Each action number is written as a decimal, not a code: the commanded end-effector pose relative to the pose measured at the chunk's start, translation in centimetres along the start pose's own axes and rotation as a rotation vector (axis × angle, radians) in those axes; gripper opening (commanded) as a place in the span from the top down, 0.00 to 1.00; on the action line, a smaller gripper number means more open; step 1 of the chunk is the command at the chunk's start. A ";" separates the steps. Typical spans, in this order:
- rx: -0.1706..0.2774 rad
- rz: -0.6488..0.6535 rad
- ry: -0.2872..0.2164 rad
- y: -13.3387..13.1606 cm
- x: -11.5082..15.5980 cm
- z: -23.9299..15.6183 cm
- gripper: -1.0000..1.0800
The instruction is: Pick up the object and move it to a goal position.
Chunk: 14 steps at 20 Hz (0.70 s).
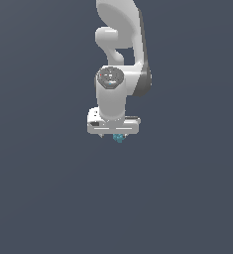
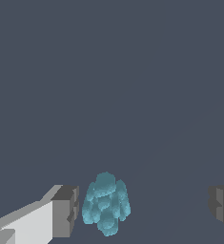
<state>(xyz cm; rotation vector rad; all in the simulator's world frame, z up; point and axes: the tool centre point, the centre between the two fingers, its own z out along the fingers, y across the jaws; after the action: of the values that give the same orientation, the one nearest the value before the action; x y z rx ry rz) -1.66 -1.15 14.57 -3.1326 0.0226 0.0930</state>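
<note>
Your arm [image 1: 119,54] hangs straight down over a plain dark floor [image 1: 38,198], and the gripper [image 1: 119,135] sits low, jaws spread wide. In the wrist view the two fingers [image 2: 66,209] stand well apart, and the object [image 2: 106,209], a small teal bumpy lump, lies between them but just beside one finger, with a large gap to the other. Nothing is gripped yet. Main risk, as I judge it: if you close from here, the near finger meets the lump first and shoves it sideways, so it may roll or twist out before the far finger arrives. Second risk: bumpy surface gives poor pad contact, so it could slip on lifting. Whether the fingertips reach low enough to straddle it cannot be told. No goal marker shows in either view.
</note>
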 end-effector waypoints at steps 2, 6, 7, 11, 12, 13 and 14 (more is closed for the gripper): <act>0.000 0.001 0.000 0.0 0.0 0.0 0.04; -0.001 0.032 -0.002 1.1 0.0 -0.1 0.04; -0.001 0.045 -0.003 1.6 0.0 -0.1 0.04; -0.001 0.072 -0.005 2.7 0.0 -0.3 0.04; -0.001 0.072 -0.005 2.7 0.0 -0.3 0.04; -0.001 0.071 -0.005 2.7 0.0 -0.3 0.04; -0.001 0.070 -0.005 2.6 0.0 -0.2 0.04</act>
<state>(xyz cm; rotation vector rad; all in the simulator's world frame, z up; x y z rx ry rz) -1.69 -3.81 14.81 -3.1330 0.1336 0.1007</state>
